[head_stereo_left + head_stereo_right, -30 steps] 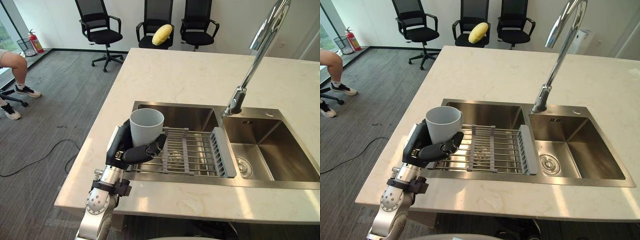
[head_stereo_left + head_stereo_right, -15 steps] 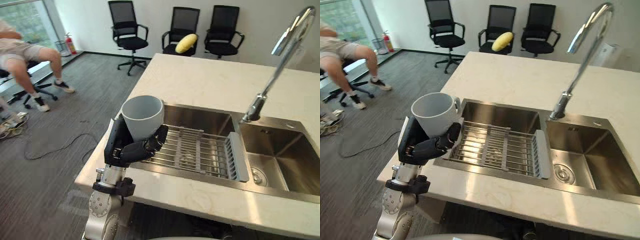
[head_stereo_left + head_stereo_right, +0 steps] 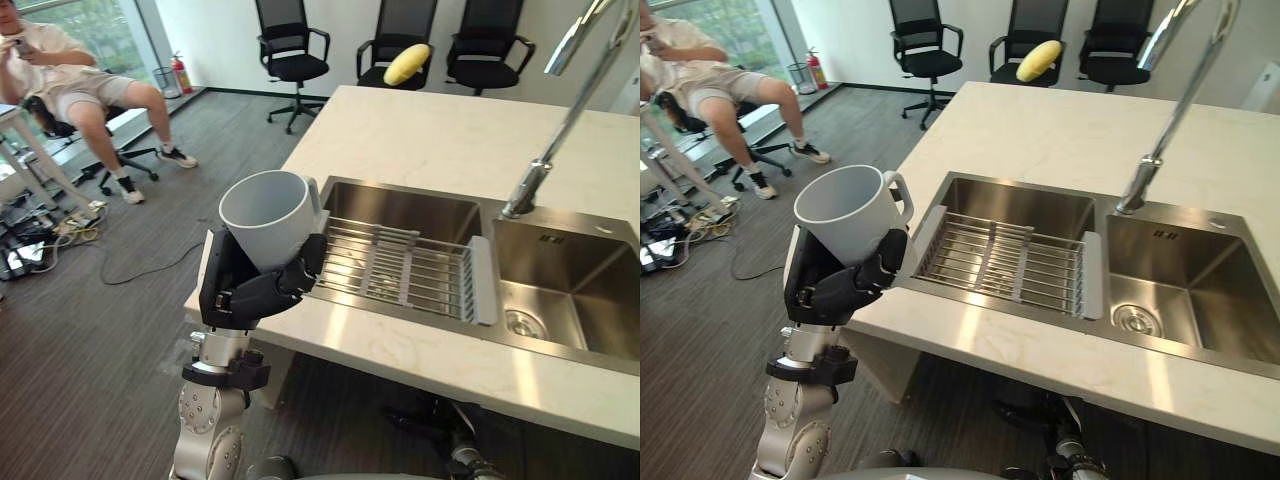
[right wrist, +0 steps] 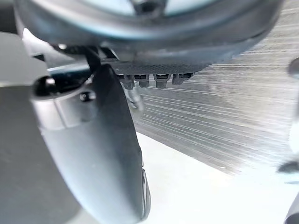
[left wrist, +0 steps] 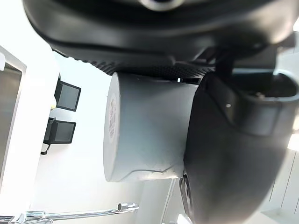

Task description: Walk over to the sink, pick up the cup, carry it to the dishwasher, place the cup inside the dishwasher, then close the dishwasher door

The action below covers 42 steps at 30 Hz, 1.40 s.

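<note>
Left eye view: left robot hand (image 3: 250, 295), fingers and thumb curled round the lower body of the grey cup (image 3: 268, 215); the cup is held in the air, mouth up and slightly tilted, at the left edge of the pale surface (image 3: 440, 140), beside the steel sink (image 3: 400, 212) and its wire rack (image 3: 395, 272). Right wrist view: right robot hand (image 4: 93, 154) above grey floor (image 4: 224, 116); whether it is spread or closed cannot be told

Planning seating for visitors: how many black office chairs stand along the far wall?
3: the left chair, the middle chair with a yellow object on its seat, and the right chair. Others may stand beyond the picture's edge.
</note>
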### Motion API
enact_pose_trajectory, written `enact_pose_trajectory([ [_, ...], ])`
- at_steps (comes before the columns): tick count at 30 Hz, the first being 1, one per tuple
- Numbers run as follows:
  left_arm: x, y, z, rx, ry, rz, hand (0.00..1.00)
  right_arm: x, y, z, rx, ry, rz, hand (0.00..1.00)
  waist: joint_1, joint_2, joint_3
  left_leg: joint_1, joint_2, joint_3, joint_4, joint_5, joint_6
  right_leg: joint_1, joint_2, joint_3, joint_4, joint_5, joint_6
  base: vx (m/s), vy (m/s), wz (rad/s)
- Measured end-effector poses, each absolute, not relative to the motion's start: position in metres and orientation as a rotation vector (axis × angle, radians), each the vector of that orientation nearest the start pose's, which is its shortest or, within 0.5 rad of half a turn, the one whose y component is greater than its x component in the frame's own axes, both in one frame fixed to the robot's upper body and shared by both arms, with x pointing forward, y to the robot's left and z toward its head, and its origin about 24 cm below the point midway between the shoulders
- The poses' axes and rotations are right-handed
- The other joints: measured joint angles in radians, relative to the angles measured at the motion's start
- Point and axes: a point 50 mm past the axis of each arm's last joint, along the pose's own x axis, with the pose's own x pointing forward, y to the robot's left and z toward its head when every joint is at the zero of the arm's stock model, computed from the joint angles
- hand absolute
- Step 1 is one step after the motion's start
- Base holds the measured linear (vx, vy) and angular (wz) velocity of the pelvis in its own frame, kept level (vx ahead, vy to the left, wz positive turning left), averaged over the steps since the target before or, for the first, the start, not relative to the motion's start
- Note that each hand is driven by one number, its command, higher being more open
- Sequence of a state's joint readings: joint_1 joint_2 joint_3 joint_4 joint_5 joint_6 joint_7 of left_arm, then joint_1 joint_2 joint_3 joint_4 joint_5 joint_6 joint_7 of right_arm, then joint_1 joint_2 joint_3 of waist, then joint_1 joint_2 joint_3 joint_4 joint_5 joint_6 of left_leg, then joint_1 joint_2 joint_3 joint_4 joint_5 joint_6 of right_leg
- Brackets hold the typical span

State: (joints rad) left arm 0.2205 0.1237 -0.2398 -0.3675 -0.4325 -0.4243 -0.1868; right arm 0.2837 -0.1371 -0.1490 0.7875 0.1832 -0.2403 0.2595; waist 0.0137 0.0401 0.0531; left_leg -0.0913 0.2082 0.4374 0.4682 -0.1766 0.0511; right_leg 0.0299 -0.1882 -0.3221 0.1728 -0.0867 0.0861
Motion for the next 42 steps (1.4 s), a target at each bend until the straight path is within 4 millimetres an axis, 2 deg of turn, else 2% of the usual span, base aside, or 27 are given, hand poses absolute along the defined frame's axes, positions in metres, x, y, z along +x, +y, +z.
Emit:
enact_pose_trajectory([
  [1,0.191,0.121,0.113,-0.378,-0.55,-0.368,0.0,0.078,-0.228,-0.13,0.143,0.775,-0.131,1.0,-0.012,0.032,-0.02,0.028,-0.012,-0.018,-0.116,-0.032,-0.079,0.0,0.002,-0.048,0.007,-0.004,0.021,-0.05,0.254,1.19],
  [2,0.191,0.12,0.109,-0.369,-0.538,-0.391,0.0,0.073,-0.221,-0.134,0.167,0.796,-0.146,1.0,-0.017,0.008,-0.034,0.056,-0.083,-0.03,-0.242,0.016,-0.089,-0.009,-0.039,-0.069,0.01,-0.01,0.024,-0.03,0.217,1.09],
  [4,0.192,0.12,0.101,-0.357,-0.503,-0.411,0.0,0.068,-0.208,-0.137,0.203,0.805,-0.135,1.0,-0.028,-0.021,-0.04,0.081,-0.159,-0.078,-0.381,0.093,-0.055,-0.012,-0.067,-0.072,-0.008,-0.003,0.028,-0.06,0.183,0.93],
  [6,0.193,0.12,0.092,-0.359,-0.458,-0.406,0.0,0.066,-0.202,-0.14,0.223,0.817,-0.135,1.0,-0.03,-0.022,-0.04,0.089,-0.193,-0.111,-0.434,0.131,-0.049,0.0,-0.077,-0.081,-0.018,0.009,0.026,0.0,0.128,0.76],
  [7,0.194,0.119,0.084,-0.354,-0.421,-0.406,0.0,0.067,-0.203,-0.14,0.219,0.821,-0.135,1.0,-0.031,-0.023,-0.039,0.097,-0.211,-0.131,-0.456,0.15,-0.035,0.016,-0.086,-0.092,-0.023,0.025,0.029,0.05,0.098,0.43],
  [10,0.193,0.119,0.082,-0.34,-0.402,-0.423,0.0,0.07,-0.205,-0.14,0.214,0.818,-0.136,1.0,-0.03,-0.028,-0.037,0.11,-0.221,-0.143,-0.471,0.164,-0.026,0.028,-0.092,-0.094,-0.022,0.027,0.027,0.05,0.047,0.21],
  [17,0.194,0.118,0.079,-0.355,-0.376,-0.372,0.0,0.083,-0.203,-0.137,0.161,0.793,-0.059,1.0,-0.031,-0.031,-0.036,0.121,-0.223,-0.15,-0.482,0.158,-0.029,0.038,-0.093,-0.089,-0.011,0.028,0.027,0.01,-0.003,0.03],
  [19,0.195,0.12,0.079,-0.359,-0.373,-0.339,0.0,0.083,-0.202,-0.137,0.145,0.8,-0.035,1.0,-0.031,-0.028,-0.027,0.129,-0.22,-0.164,-0.48,0.149,-0.031,0.035,-0.1,-0.086,0.036,0.027,0.026,0.01,0.003,0.19],
  [22,0.195,0.126,0.079,-0.372,-0.376,-0.275,0.0,0.086,-0.2,-0.136,0.13,0.794,-0.011,1.0,-0.031,-0.027,-0.005,0.136,-0.219,-0.198,-0.442,0.122,-0.009,-0.017,-0.143,-0.079,0.234,0.025,0.022,0.0,0.045,0.35],
  [23,0.195,0.131,0.079,-0.367,-0.38,-0.25,0.0,0.09,-0.197,-0.133,0.126,0.777,0.006,1.0,-0.033,-0.035,0.008,0.137,-0.229,-0.218,-0.422,0.112,-0.002,-0.042,-0.169,-0.061,0.32,0.026,0.018,0.01,0.062,0.53],
  [25,0.192,0.137,0.075,-0.365,-0.366,-0.21,0.0,0.093,-0.194,-0.132,0.125,0.764,0.026,1.0,-0.036,-0.043,0.019,0.138,-0.243,-0.266,-0.405,0.105,0.009,-0.088,-0.18,0.015,0.439,0.038,-0.052,0.05,0.042,0.73],
  [26,0.19,0.139,0.072,-0.367,-0.349,-0.19,0.0,0.095,-0.192,-0.13,0.121,0.753,0.036,1.0,-0.045,-0.033,0.028,0.134,-0.238,-0.309,-0.394,0.103,0.013,-0.102,-0.147,0.069,0.453,-0.038,-0.031,0.06,0.002,0.81],
  [27,0.189,0.141,0.071,-0.369,-0.344,-0.181,0.0,0.097,-0.191,-0.129,0.121,0.746,0.042,1.0,-0.05,-0.034,0.031,0.129,-0.234,-0.332,-0.389,0.103,0.013,-0.103,-0.122,0.089,0.441,-0.073,-0.028,0.07,-0.038,1.06],
  [29,0.189,0.142,0.07,-0.387,-0.344,-0.166,0.0,0.102,-0.181,-0.125,0.123,0.714,0.089,1.0,-0.049,-0.044,0.047,0.119,-0.229,-0.411,-0.378,0.103,0.012,-0.122,-0.03,0.147,0.367,-0.145,-0.023,0.06,-0.088,0.98],
  [30,0.189,0.142,0.07,-0.388,-0.343,-0.166,0.0,0.104,-0.178,-0.123,0.126,0.702,0.1,1.0,-0.049,-0.045,0.048,0.114,-0.229,-0.432,-0.372,0.101,0.011,-0.135,-0.007,0.17,0.355,-0.154,-0.023,0.07,-0.131,1.04],
  [31,0.189,0.141,0.071,-0.389,-0.345,-0.173,0.0,0.104,-0.172,-0.12,0.135,0.678,0.117,1.0,-0.061,-0.042,0.05,0.097,-0.229,-0.483,-0.345,0.093,0.009,-0.162,0.039,0.221,0.342,-0.157,-0.026,0.08,-0.166,1.21],
  [32,0.189,0.14,0.071,-0.39,-0.349,-0.188,0.0,0.102,-0.167,-0.117,0.148,0.661,0.126,1.0,-0.068,-0.045,0.051,0.082,-0.228,-0.526,-0.321,0.079,-0.006,-0.181,0.084,0.292,0.318,-0.156,-0.025,0.08,-0.183,1.25],
  [33,0.189,0.139,0.071,-0.392,-0.351,-0.194,0.0,0.102,-0.164,-0.115,0.152,0.652,0.131,1.0,-0.064,-0.049,0.049,0.074,-0.231,-0.542,-0.306,0.069,-0.016,-0.179,0.1,0.321,0.288,-0.154,-0.025,0.08,-0.208,1.19],
  [34,0.188,0.138,0.073,-0.39,-0.364,-0.21,0.0,0.101,-0.158,-0.112,0.162,0.633,0.147,1.0,-0.06,-0.083,0.043,0.06,-0.251,-0.558,-0.259,0.03,-0.036,-0.156,0.083,0.334,0.192,-0.152,-0.028,0.12,-0.268,1.09],
  [35,0.188,0.136,0.072,-0.395,-0.364,-0.216,0.0,0.102,-0.154,-0.11,0.167,0.623,0.16,1.0,-0.062,-0.091,0.042,0.048,-0.237,-0.536,-0.212,0.001,-0.049,-0.141,0.072,0.294,0.201,-0.112,-0.02,0.21,-0.35,1.41],
  [36,0.185,0.13,0.069,-0.421,-0.352,-0.224,0.0,0.098,-0.149,-0.11,0.173,0.625,0.162,1.0,-0.06,-0.077,0.036,0.032,-0.182,-0.458,-0.147,-0.025,-0.04,-0.115,0.075,0.228,0.196,-0.131,-0.035,0.22,-0.305,1.21],
  [37,0.184,0.127,0.069,-0.433,-0.351,-0.232,0.0,0.097,-0.146,-0.109,0.18,0.627,0.172,1.0,-0.06,-0.065,0.035,0.025,-0.153,-0.424,-0.122,-0.033,-0.043,-0.098,0.075,0.197,0.195,-0.138,-0.039,0.28,-0.261,1.45],
  [38,0.182,0.12,0.069,-0.462,-0.352,-0.247,0.0,0.099,-0.137,-0.107,0.193,0.622,0.204,1.0,-0.056,-0.042,0.031,0.011,-0.115,-0.332,-0.087,-0.044,-0.036,-0.056,0.073,0.128,0.191,-0.148,-0.045,0.22,-0.161,1.29],
  [40,0.183,0.116,0.071,-0.476,-0.366,-0.266,0.0,0.105,-0.132,-0.103,0.196,0.598,0.221,1.0,-0.049,-0.03,0.023,0.002,-0.099,-0.249,-0.084,-0.027,-0.03,-0.03,0.062,0.072,0.185,-0.148,-0.046,0.16,-0.092,1.2],
  [42,0.184,0.113,0.074,-0.499,-0.387,-0.3,0.0,0.119,-0.134,-0.095,0.188,0.542,0.199,1.0,-0.036,-0.032,0.007,0.01,-0.116,-0.14,-0.155,0.016,-0.009,-0.014,0.027,0.029,0.179,-0.148,-0.046,0.12,0.001,1.28],
])
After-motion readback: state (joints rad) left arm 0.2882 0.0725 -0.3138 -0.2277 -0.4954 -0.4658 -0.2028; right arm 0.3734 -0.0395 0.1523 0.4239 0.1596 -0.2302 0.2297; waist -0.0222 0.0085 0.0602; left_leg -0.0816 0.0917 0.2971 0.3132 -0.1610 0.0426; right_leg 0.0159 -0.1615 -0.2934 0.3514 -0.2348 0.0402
